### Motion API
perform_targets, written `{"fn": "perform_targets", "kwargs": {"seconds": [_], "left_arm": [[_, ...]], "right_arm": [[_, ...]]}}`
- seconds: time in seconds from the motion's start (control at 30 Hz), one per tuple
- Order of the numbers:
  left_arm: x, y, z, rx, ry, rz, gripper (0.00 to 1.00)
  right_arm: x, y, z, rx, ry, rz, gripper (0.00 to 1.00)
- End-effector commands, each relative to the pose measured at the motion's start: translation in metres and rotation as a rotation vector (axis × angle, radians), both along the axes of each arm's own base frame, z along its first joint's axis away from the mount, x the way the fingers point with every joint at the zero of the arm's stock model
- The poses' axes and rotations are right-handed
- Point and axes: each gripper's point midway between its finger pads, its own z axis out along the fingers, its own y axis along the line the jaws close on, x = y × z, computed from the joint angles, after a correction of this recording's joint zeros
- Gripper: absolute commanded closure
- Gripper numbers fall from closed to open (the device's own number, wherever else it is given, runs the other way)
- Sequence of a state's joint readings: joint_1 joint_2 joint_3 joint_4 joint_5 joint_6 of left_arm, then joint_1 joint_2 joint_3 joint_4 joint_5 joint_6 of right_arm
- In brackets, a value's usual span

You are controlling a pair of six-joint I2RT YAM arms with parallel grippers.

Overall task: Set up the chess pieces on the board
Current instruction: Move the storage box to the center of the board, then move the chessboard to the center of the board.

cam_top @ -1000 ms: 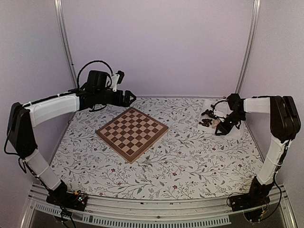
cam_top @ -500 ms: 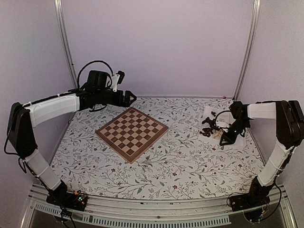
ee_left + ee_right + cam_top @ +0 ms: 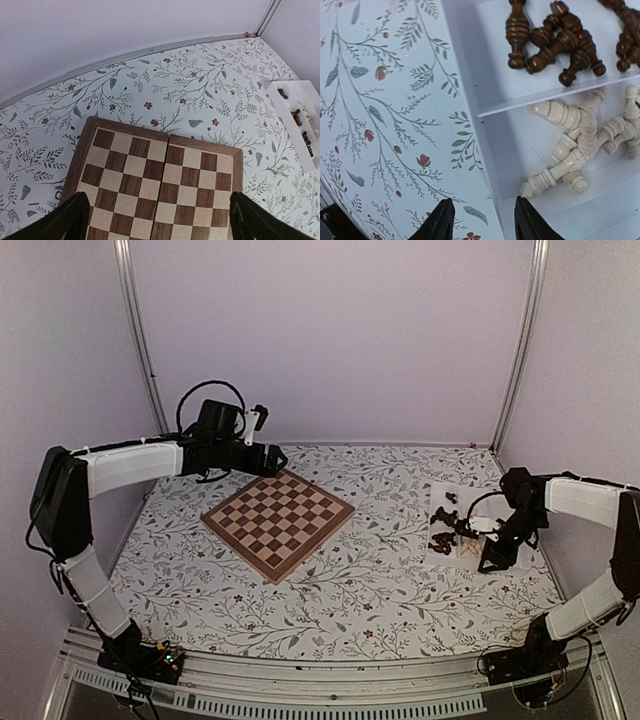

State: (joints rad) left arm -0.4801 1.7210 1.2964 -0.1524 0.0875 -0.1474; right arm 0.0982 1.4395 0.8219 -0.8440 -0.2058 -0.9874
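Floral tablecloth point(image 3: 380, 570) under the board point(image 3: 278, 521) — left end effector point(image 3: 159, 200) wide apart, right end effector point(image 3: 483, 204) part-open, both empty.

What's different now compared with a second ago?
The right arm pulled the white rectangular tray toward the front of the table; its jaws, open and empty, now hang near the pale cream wooden chess pieces. The left arm dipped slightly toward the square wooden chessboard. The board stayed put, bare.

Checked board point(image 3: 278, 521) flat, chess pieces point(image 3: 560, 116) heaped in tray point(image 3: 485, 75) (brown, cream sep.)
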Motion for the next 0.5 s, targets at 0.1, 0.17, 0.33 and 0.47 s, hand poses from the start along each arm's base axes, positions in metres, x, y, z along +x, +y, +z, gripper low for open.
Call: {"fn": "perform_targets", "kwargs": {"seconds": [0.1, 0.17, 0.33, 0.47], "left_arm": [[0.068, 0.046, -0.06, -0.051, 0.184, 0.177, 0.01], [0.082, 0.054, -0.078, -0.069, 0.231, 0.204, 0.01], [0.103, 0.064, -0.107, -0.05, 0.279, 0.218, 0.01], [0.103, 0.046, -0.125, -0.075, 0.353, 0.112, 0.01]], "right_arm": [[0.005, 0.052, 0.096, 0.315, -0.117, 0.084, 0.34], [0.004, 0.063, 0.113, 0.394, -0.144, 0.1, 0.31], [0.002, 0.079, 0.125, 0.514, -0.16, 0.109, 0.3], [0.002, 0.082, 0.122, 0.543, -0.157, 0.105, 0.3]]}}
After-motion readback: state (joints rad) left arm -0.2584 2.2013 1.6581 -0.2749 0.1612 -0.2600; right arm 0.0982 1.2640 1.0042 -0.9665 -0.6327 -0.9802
